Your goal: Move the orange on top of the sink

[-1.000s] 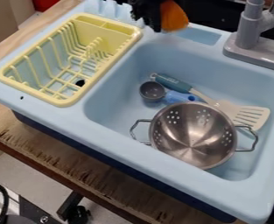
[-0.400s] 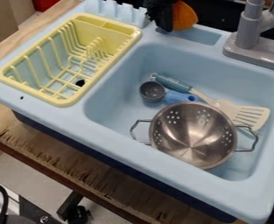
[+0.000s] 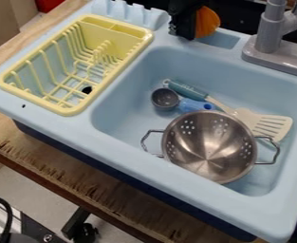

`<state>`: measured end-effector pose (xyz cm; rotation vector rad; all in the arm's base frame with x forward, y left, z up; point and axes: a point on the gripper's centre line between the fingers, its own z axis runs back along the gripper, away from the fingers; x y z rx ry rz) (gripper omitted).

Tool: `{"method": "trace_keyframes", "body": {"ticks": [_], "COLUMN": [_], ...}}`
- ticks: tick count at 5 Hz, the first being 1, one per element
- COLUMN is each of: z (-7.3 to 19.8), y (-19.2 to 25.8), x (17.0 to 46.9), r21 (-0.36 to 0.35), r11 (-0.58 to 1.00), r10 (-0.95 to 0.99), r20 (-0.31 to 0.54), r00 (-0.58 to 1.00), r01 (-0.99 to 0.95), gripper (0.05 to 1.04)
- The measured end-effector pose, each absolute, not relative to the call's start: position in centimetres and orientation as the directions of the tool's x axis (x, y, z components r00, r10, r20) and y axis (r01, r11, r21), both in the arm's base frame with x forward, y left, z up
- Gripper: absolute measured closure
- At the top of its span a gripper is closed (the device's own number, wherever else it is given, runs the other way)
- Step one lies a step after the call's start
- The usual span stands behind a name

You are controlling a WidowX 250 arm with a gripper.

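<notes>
Blk gripper (image 3: 190,32) is at top of cam view, pointing down over the sink's (image 3: 125,137) back rim, btwn yellow dish rack (image 3: 33,101) & gray faucet (image 3: 268,35). It's closed on the orange (image 3: 208,21), w/ grip at the orange's L side as seen; the orange bulges out to view R, past the blk fingers. Exact finger gap can't be read: nearer finger hides part of the orange + the far finger. Fingers look approx vertical, tips down by the rim.

Orange is up at the back edge, its lower part next to the shallow recess (image 3: 225,40) in the rim. Can't tell if orange or fingertips touch the rim or hang just above it. Orange is outside the basin, well apart from the stuff in it.

In basin: metal colander (image 3: 208,147), open side up, wire handles out to both sides. Behind it, spatula (image 3: 264,124) w/ teal handle & pale slotted blade lies at a slant, blade by the colander's R handle. Small gray cup (image 3: 165,98) w/ blue handle sits near the spatula's handle end. Rack's at view L, on sink top beside the basin.
</notes>
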<state>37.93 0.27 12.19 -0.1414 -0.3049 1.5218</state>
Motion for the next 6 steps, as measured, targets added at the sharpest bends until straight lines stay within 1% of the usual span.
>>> {"method": "trace_keyframes", "body": {"ticks": [1, 2, 3, 4, 5, 6], "z": [12.2, 12.1, 12.2, 12.4, 13.3, 14.4], "y": [-0.1, -0.2, 0.1, -0.1, -0.2, -0.9], "x": [37.6, 37.2, 37.4, 37.3, 36.9, 35.9], "r21": [-0.264, -0.238, -0.248, -0.258, -0.283, -0.313], "r11": [0.027, 0.041, 0.039, 0.053, 0.072, 0.155], "r10": [0.997, 0.997, 0.996, 0.995, 0.994, 0.982], "r20": [0.076, 0.068, 0.085, 0.091, 0.103, 0.149], "r00": [0.007, 0.026, 0.018, 0.030, 0.044, 0.113], "r01": [-0.964, -0.970, -0.968, -0.965, -0.956, -0.937], "gripper": [0.398, 0.140, 0.087, 0.087, 0.087, 0.087]}}
